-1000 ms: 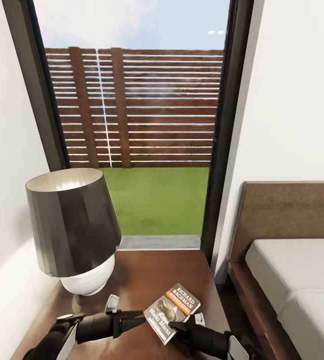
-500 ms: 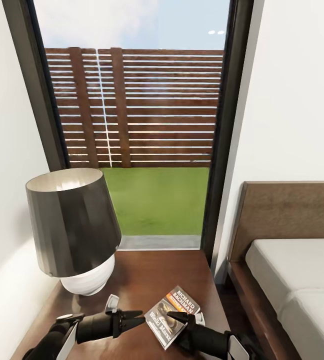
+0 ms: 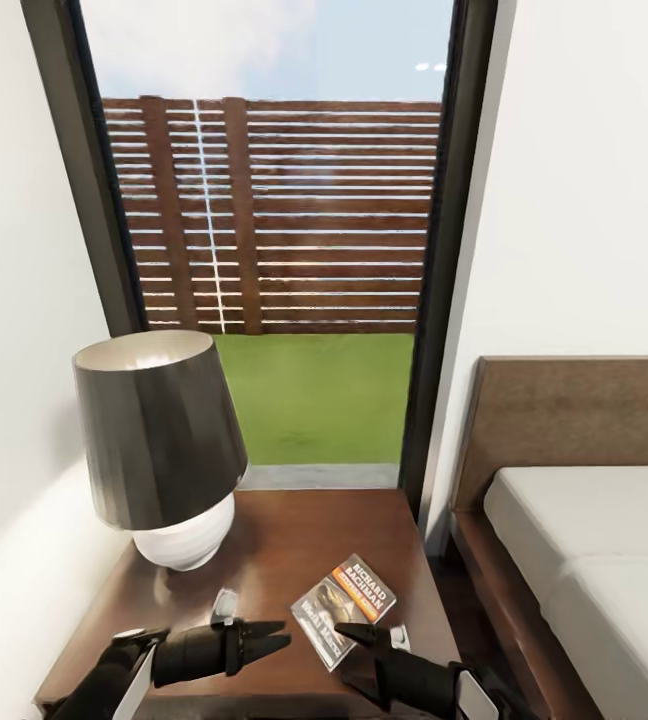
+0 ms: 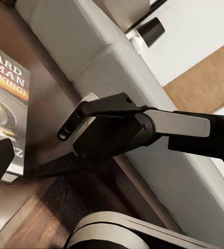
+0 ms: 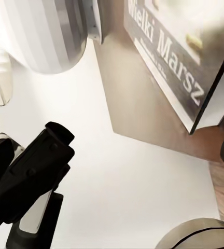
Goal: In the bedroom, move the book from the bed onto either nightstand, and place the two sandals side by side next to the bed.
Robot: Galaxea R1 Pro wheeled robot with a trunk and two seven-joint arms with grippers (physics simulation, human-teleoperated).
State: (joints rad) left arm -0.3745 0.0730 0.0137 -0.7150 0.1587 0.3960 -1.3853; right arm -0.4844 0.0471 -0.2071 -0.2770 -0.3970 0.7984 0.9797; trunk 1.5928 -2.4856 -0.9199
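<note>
Now lies flat on the nightstand (image 3: 294, 540), the book (image 3: 344, 610), freed from the right claw (image 3: 349, 655), fingers apart, just beside; sandals next.

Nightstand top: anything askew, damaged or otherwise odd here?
Nothing damaged. The book lies flat on the nightstand, turned at an angle to its edges, near the front. The lamp stands upright. The right pincer is open beside the book.

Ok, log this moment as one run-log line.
book: flat on nightstand, beside lamp | right gripper: open at book's near edge, not gripping | left gripper: open, empty | sandals: pending
</note>
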